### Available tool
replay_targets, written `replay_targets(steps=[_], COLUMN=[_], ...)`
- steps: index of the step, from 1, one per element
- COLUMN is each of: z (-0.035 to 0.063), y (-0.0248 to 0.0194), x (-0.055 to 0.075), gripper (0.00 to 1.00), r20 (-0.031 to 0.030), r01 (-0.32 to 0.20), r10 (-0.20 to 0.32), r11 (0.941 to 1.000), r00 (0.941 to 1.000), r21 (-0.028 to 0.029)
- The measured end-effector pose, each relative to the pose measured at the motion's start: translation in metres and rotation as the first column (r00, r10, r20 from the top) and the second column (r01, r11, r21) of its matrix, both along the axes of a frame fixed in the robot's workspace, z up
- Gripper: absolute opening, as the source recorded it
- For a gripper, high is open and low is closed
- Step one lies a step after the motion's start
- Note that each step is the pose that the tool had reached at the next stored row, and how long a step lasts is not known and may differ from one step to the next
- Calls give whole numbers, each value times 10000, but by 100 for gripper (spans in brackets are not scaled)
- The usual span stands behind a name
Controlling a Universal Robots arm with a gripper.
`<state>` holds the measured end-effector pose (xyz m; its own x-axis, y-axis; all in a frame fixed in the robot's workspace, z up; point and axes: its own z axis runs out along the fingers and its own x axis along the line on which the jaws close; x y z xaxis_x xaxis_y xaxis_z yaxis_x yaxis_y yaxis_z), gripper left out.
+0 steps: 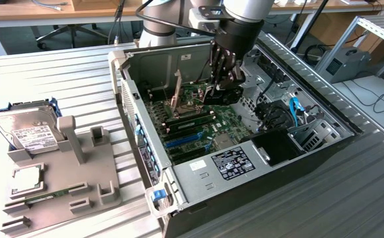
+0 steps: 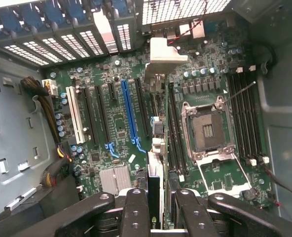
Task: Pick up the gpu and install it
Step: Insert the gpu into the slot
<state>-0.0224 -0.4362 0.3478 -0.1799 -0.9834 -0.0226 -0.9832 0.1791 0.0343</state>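
Now, with your jaws [image 2: 154, 207] clamped on the gpu [image 2: 155, 187] at the wrist view's lower centre, keep the card upright and square to the blue slot [image 2: 129, 114] above the motherboard [image 2: 116, 128].

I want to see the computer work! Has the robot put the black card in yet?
Not yet. The pick-up looks done: the gripper holds the black card edge-on between its fingers, inside the open computer case. In hand now: the card hangs above the green board, not pushed in. Left to do: seat it in a slot; the blue slot and those beside it stand empty.
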Motion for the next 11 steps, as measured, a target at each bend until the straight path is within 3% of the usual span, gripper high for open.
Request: replay_targets(steps=[11], z=[-1], y=[0], x=[0], gripper=[26], r20=[0], r01=[-274], r10=[274], r11=[9996], r00=[9996], r21=[0])
